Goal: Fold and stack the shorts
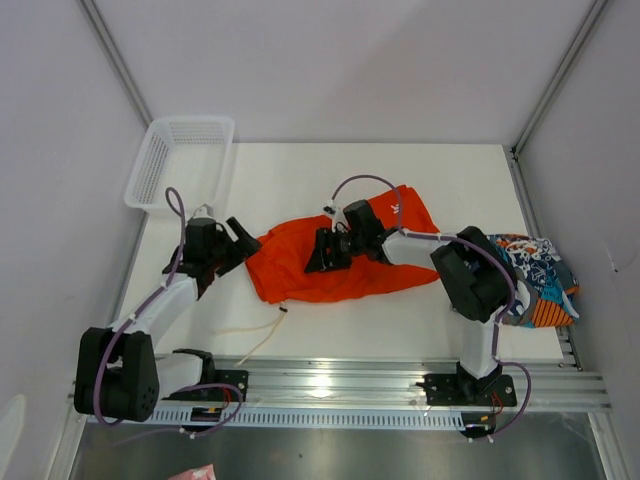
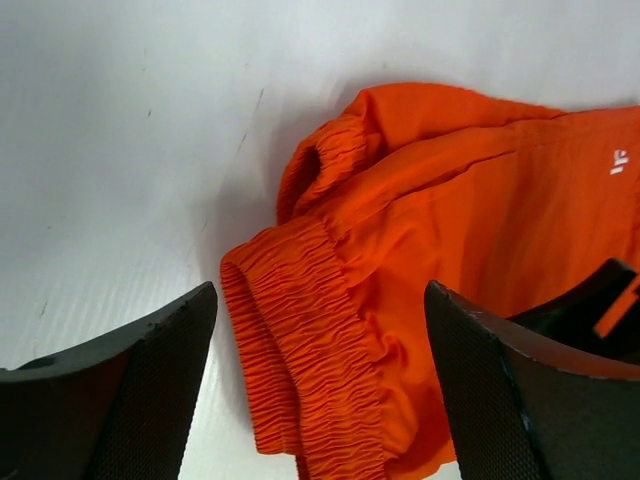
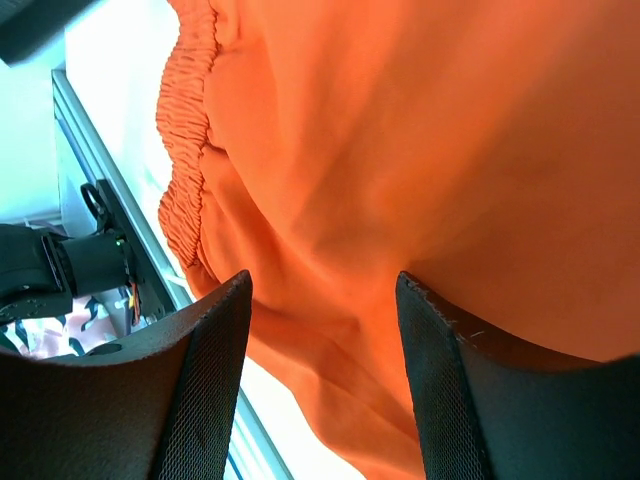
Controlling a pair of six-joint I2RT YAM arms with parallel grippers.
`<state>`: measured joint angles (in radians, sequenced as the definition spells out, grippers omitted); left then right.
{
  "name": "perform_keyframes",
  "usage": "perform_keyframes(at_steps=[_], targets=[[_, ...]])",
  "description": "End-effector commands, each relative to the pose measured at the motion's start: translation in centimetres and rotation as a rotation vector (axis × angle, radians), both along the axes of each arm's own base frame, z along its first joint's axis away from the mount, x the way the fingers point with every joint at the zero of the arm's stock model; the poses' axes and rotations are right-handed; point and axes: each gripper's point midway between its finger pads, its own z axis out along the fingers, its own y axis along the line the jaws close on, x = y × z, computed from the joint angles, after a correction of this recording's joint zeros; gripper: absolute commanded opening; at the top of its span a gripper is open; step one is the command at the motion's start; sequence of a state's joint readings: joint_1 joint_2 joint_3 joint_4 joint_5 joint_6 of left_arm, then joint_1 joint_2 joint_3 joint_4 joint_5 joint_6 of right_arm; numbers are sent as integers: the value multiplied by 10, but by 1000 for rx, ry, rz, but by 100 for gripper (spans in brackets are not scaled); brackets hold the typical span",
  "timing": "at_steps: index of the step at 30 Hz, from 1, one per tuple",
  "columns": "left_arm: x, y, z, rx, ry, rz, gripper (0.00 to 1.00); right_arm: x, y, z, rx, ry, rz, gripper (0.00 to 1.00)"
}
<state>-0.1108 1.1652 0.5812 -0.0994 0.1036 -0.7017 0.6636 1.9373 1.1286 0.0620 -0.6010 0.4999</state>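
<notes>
Both left fingers (image 2: 120,400) and right fingers (image 3: 190,400) stand open at the orange shorts (image 1: 300,272).
We judge them light, limp; the waistband (image 2: 300,350) grips best.

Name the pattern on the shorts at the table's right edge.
The soft cloth shorts carry a blue-orange-white print; top view.

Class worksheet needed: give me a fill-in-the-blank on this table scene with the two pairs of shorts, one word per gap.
The central shorts are plain ___. On the table, the printed shorts lie at the ___ edge. The white basket sits at the far ___ corner. The left pincer has its jaws ___ beside the waistband.
Missing words: orange; right; left; open.
</notes>
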Motion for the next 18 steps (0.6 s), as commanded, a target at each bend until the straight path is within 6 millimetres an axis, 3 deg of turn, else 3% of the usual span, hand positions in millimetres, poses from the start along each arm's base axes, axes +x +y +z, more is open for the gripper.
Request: perform_keyframes(at_steps=[1, 5, 12, 16, 18], targets=[[4, 8, -2, 18, -19, 42, 85, 12, 3, 35, 46, -91, -6, 62], [9, 11, -11, 40, 4, 48, 75, 12, 0, 45, 60, -115, -10, 62], [11, 11, -32, 54, 56, 43, 71, 12, -7, 48, 68, -116, -15, 62], [13, 4, -40, 27, 62, 18, 67, 13, -9, 47, 70, -113, -17, 61], [17, -2, -39, 3, 43, -4, 60, 14, -10, 48, 71, -114, -20, 61]])
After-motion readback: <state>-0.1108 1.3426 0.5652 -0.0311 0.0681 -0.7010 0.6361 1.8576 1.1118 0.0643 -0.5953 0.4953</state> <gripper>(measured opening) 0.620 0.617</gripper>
